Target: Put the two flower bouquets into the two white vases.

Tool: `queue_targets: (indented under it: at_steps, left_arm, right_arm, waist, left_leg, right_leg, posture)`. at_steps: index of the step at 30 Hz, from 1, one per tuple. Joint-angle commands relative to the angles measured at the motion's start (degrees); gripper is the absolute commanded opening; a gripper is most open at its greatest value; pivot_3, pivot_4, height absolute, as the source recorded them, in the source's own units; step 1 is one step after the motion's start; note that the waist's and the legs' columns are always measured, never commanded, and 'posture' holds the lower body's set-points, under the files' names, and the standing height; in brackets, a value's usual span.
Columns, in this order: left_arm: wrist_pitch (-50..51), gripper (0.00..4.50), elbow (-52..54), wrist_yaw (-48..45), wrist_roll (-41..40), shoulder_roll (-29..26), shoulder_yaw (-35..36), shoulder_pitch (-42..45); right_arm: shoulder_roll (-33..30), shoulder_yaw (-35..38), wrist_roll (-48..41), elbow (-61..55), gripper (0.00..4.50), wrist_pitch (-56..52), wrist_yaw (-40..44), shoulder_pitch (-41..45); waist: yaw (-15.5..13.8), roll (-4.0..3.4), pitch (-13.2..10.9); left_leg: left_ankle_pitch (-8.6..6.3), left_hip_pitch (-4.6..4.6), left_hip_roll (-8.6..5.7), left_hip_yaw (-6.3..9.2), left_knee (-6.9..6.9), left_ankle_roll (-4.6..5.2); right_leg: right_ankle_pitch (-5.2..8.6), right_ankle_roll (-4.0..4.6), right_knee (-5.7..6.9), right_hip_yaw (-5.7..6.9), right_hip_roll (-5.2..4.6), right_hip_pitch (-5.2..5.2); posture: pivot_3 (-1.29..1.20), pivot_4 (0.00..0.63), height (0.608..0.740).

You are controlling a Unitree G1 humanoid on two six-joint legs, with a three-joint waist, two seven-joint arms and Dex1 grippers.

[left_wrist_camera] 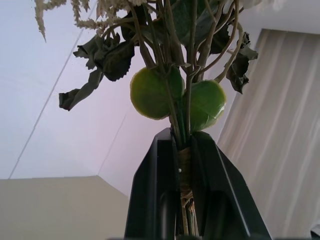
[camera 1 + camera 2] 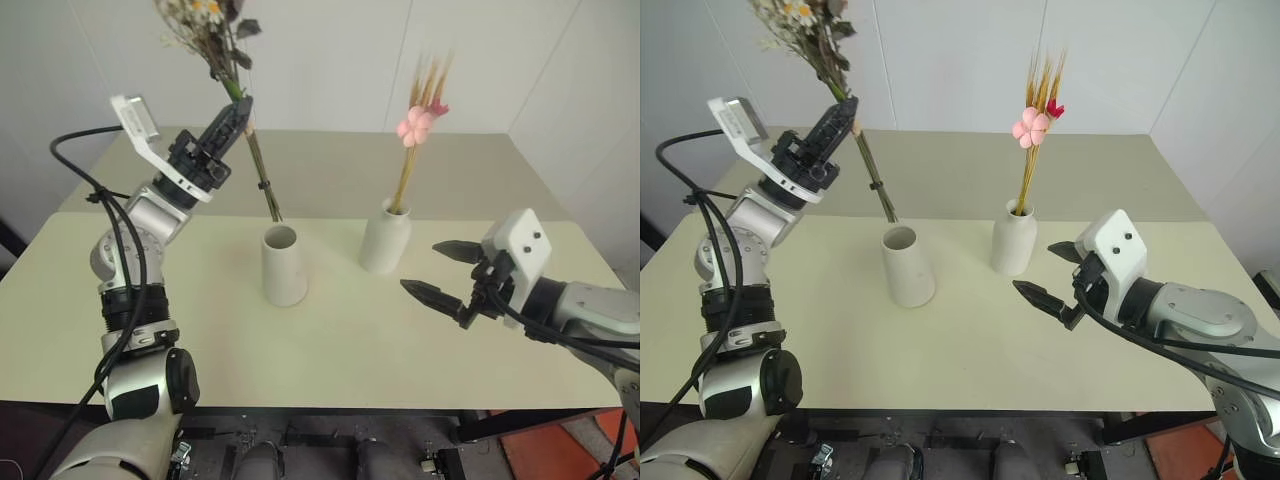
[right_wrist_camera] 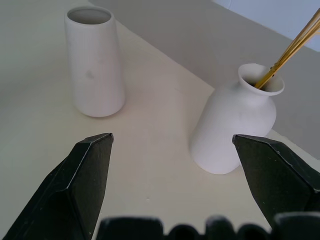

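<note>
Left tool pinched shut on the dark stems of the bushy bouquet, just under two round green leaves; beige-cream sprigs fan out above the grip, and the long stem ends hang down at a slant, their tips close over the mouth of the cone vase, not yet inside as far as can be told.

Right tool spread wide, holding nothing, hovering over the bench toward its right edge, pointed at the two vases. Bottle vase stands just right of the cone vase near the bench's middle; slim bouquet of straw-yellow stems and pink-red blossoms already stands in its narrow neck.

Handling, judged: bushy bunch looks light, top-heavy and brittle; dried sprigs would probably shed or snap if squeezed. Bound stem section below the leaves seems the right hold. Stems look stiff enough to steer into the wide mouth, but the slant may catch the rim. Vases look smooth, tall, easily tipped by a sideways push.

Writing, labels, brands: none legible.
</note>
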State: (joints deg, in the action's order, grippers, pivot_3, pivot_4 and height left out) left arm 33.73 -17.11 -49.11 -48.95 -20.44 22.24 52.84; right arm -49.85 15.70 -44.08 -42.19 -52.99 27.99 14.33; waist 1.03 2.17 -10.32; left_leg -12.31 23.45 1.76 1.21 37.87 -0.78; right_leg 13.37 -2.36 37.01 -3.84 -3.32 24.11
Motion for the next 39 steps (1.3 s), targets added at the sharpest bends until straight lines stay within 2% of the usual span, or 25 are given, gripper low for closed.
queue_targets:
  at_steps: [1, 9, 15, 19, 26, 32, 39]
  left_arm:
    - [-3.5, 0.09, -0.4, -2.6, 2.5, -0.1, -2.1, -0.4]
    - [-4.0, 0.09, 1.7, -5.5, 3.5, -0.7, -4.3, -2.4]
    - [-8.5, 0.09, 4.6, -9.4, 8.3, -1.5, -8.9, -6.9]
    - [-8.2, 0.09, 5.1, -11.1, 7.1, -1.6, -8.9, -7.6]
    - [-3.7, 2.41, 9.8, -16.6, 3.1, -5.2, -8.4, -12.0]
    - [-4.1, 4.43, 11.9, -16.9, 6.0, -11.1, -8.4, -19.0]
    - [-2.9, 4.49, 12.8, -13.9, 5.9, -17.9, -4.0, -23.2]
  right_arm:
    - [0.2, 2.7, -0.1, -2.1, 4.50, 1.3, -0.6, -0.7]
    - [-0.1, 3.1, -0.3, -2.2, 4.50, 1.3, -0.7, -1.5]
    - [0.6, 2.2, 0.1, -1.8, 4.50, 2.1, -0.6, -1.4]
    - [0.7, 2.0, 0.5, -1.5, 4.50, 2.4, -0.4, -1.2]
    - [0.5, 2.2, 0.6, -0.9, 4.50, 2.3, 0.0, -1.4]
    - [-0.2, 3.7, 1.4, 0.0, 4.50, 2.4, 1.0, -3.0]
    - [-1.9, 5.4, 2.8, 1.9, 4.50, 3.1, 3.0, -3.9]
  waist:
    - [0.0, 0.00, 0.0]
    - [-0.1, 0.00, 0.0]
    - [-0.1, 0.00, 0.0]
    - [-0.2, 0.00, 0.0]
    - [0.2, -0.01, 0.0]
    - [0.2, -0.02, 0.0]
    - [-0.1, -0.02, 0.0]
  left_leg:
    - [0.00, 0.00, 0.00, 0.00, 0.00, 0.00]
    - [0.00, 0.03, 0.00, 0.00, 0.00, 0.00]
    - [0.00, 0.02, 0.01, 0.00, 0.00, 0.00]
    - [0.00, 0.03, 0.01, 0.00, 0.00, 0.00]
    - [0.00, 0.00, 0.04, -0.01, 0.00, 0.00]
    - [0.00, -0.03, 0.06, -0.02, 0.00, 0.00]
    - [0.00, -0.03, 0.07, -0.02, -0.01, 0.01]
  right_leg:
    - [0.00, 0.00, 0.00, 0.00, 0.00, 0.00]
    - [0.00, 0.00, -0.01, -0.01, 0.00, 0.01]
    - [0.00, 0.00, -0.01, -0.01, 0.00, 0.01]
    - [0.00, 0.00, -0.01, -0.01, 0.00, 0.02]
    - [0.00, 0.00, -0.01, -0.02, 0.02, 0.01]
    - [0.01, 0.00, 0.00, -0.02, 0.03, 0.00]
    - [0.02, 0.01, 0.00, -0.02, 0.02, 0.01]
  posture:
    - [0.00, 0.150, 0.740]
    - [0.00, 0.150, 0.740]
    - [0.00, 0.150, 0.740]
    - [0.00, 0.150, 0.740]
    - [0.00, 0.150, 0.740]
    - [0.00, 0.150, 0.740]
    - [0.00, 0.150, 0.740]
